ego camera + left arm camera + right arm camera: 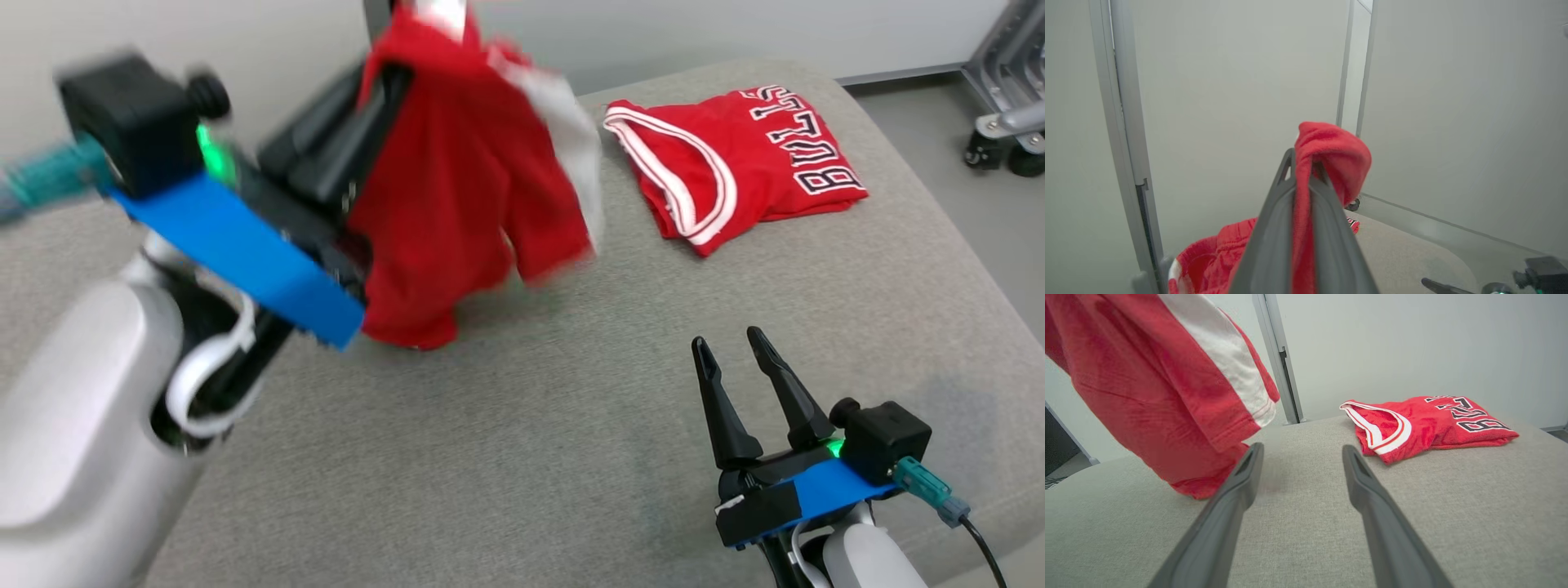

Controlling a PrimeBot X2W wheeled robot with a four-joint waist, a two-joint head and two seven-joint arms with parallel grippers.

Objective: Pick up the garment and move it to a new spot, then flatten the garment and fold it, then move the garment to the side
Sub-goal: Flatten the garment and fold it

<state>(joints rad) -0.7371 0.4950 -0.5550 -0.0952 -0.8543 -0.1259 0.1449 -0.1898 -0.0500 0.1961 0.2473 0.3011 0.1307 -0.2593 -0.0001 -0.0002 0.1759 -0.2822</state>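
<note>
A red garment [457,188] with a white side stripe hangs in the air over the left of the grey cushion, its lower hem near or just touching the fabric. My left gripper [1303,173] is shut on a bunched fold of that garment [1331,155], whose red cloth is pinched between the two fingers and curls over their tips. In the right wrist view the hanging garment [1167,392] fills the upper left. My right gripper [735,347] hovers above the cushion at the front right, open, with nothing between its fingers [1237,486].
A folded red "BULLS" jersey [735,163] with white trim lies at the far right of the grey cushion [531,441]; it shows as the jersey [1425,424] in the right wrist view. Pale walls stand behind. A wheeled metal base [1008,122] stands on the floor at far right.
</note>
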